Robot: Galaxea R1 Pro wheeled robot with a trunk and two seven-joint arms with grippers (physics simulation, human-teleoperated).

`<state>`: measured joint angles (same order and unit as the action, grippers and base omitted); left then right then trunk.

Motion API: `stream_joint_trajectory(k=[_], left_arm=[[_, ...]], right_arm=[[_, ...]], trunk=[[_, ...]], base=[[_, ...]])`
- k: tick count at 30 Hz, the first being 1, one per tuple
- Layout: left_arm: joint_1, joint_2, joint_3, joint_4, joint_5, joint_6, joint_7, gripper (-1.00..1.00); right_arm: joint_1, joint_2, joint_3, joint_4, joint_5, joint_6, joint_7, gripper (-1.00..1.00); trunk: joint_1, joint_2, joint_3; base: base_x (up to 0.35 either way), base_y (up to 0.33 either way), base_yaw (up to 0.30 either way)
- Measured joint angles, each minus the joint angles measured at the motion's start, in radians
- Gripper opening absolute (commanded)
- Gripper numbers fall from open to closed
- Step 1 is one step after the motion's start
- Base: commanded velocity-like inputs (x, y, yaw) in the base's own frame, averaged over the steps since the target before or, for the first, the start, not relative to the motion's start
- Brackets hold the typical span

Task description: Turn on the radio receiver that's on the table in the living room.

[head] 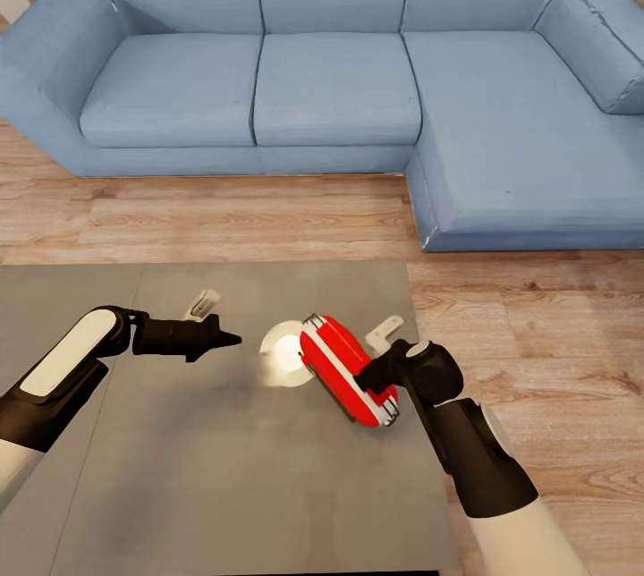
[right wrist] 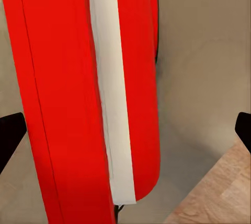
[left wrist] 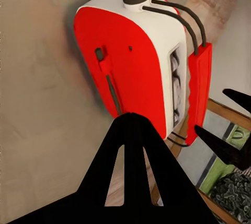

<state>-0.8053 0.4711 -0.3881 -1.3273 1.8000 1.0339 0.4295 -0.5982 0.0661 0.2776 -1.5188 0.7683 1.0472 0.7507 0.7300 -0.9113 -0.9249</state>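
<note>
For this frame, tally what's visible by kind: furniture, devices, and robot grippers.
Furniture: 2, the sofa and the table
Devices: 1, the radio
Grippers: 2, the left gripper and the right gripper
Total: 5

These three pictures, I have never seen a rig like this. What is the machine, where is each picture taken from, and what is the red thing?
It is a simulated two-armed robot. The head view looks down over both arms onto a grey table, with a blue sofa and wood floor beyond. The other two pictures come from cameras near each gripper. The red thing is the radio receiver, resting on the table. The right gripper is at it with fingers spread on either side; its wrist view shows the red casing and white band close up. The left gripper hangs apart from it, fingers together, pointing toward the radio.
</note>
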Motion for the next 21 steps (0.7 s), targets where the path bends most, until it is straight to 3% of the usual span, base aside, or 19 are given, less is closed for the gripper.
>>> stream_joint_trajectory(k=[4, 10, 15, 18, 21], left_arm=[[0.0, 0.001, 0.0, 0.001, -0.001, 0.0, 0.0, -1.0], [0.0, 0.001, 0.0, 0.002, -0.001, 0.0, 0.001, -1.0], [0.0, 0.001, 0.0, 0.002, -0.001, -0.001, 0.001, -1.0], [0.0, 0.001, 0.0, 0.002, -0.001, -0.001, 0.001, -1.0], [0.0, 0.001, 0.0, 0.002, -0.001, -0.001, 0.001, -1.0]], right_arm=[[0.0, 0.001, 0.004, -0.012, -0.006, 0.0, 0.027, 1.0], [-0.001, 0.002, 0.004, -0.043, -0.007, 0.0, 0.136, 1.0], [-0.001, 0.006, 0.005, -0.053, -0.005, 0.0, 0.156, 1.0], [0.0, 0.03, 0.005, -0.053, -0.006, 0.0, 0.159, 1.0], [0.0, 0.036, 0.005, -0.054, -0.005, 0.0, 0.159, 1.0]], trunk=[[0.0, 0.0, 0.0], [0.0, 0.0, 0.0], [0.0, 0.0, 0.0], [0.0, 0.0, 0.0], [0.0, 0.0, 0.0]], base=[[0.0, 0.0, 0.0], [0.0, 0.0, 0.0], [0.0, 0.0, 0.0], [0.0, 0.0, 0.0], [0.0, 0.0, 0.0]])
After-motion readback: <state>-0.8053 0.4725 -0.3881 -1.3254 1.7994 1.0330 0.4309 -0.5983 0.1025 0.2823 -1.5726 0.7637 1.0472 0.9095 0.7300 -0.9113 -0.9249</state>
